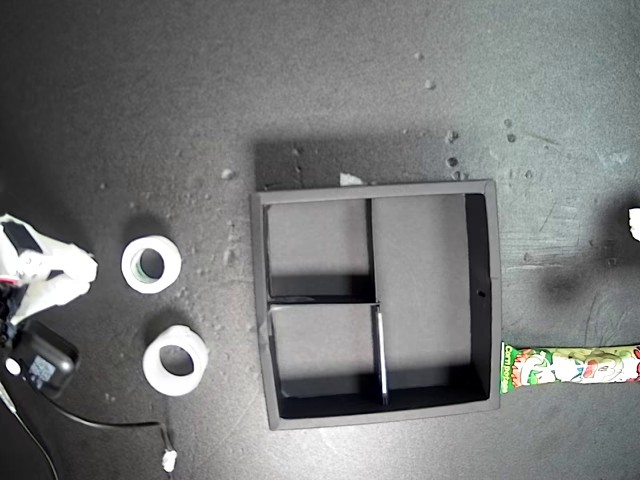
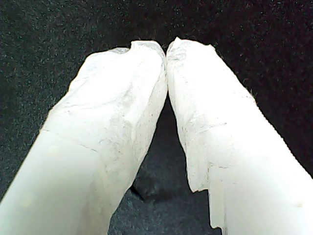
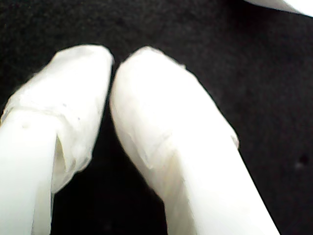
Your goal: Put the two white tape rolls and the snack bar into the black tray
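The black tray [image 1: 380, 415] sits mid-table, with two square compartments and one long one. Two white tape rolls lie flat outside it toward the exterior view's left, one [image 1: 172, 262] above the other [image 1: 152, 365]. The snack bar [image 1: 570, 366] lies by the tray's lower corner at the exterior view's right, running off that edge. My first gripper [image 2: 166, 49] is shut over bare dark table, tips touching, holding nothing. My second gripper [image 3: 112, 68] is also shut on nothing. The wrist views do not tell which arm is which.
A white-wrapped arm [image 1: 45, 275] with a black camera box [image 1: 40, 365] and cable stands at the exterior view's left edge, near the rolls. A sliver of another arm [image 1: 634, 224] shows at the right edge. White specks dot the table.
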Controlling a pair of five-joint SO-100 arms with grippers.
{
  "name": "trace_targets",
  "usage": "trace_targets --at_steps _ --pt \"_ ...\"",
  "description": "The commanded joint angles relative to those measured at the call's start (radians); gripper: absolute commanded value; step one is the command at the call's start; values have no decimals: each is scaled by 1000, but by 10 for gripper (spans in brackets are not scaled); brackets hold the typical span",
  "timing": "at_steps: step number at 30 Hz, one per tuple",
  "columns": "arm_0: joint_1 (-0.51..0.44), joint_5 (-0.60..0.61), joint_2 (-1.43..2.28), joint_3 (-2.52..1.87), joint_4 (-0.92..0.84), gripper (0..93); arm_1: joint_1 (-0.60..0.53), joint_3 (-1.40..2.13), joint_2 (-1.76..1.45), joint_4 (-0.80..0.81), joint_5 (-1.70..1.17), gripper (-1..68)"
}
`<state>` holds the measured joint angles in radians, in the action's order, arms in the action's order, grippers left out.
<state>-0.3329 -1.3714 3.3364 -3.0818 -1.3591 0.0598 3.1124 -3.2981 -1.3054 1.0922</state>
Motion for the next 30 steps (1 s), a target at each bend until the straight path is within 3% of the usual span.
trace_targets --at_steps 1,15,30 --pt "2 9 48 -57 -37 3 -2 12 6 -17 29 0" --pt "32 29 48 -57 -37 3 60 12 6 -18 71 0" --pt "49 -58 48 -57 -23 5 60 12 6 -6 75 0"
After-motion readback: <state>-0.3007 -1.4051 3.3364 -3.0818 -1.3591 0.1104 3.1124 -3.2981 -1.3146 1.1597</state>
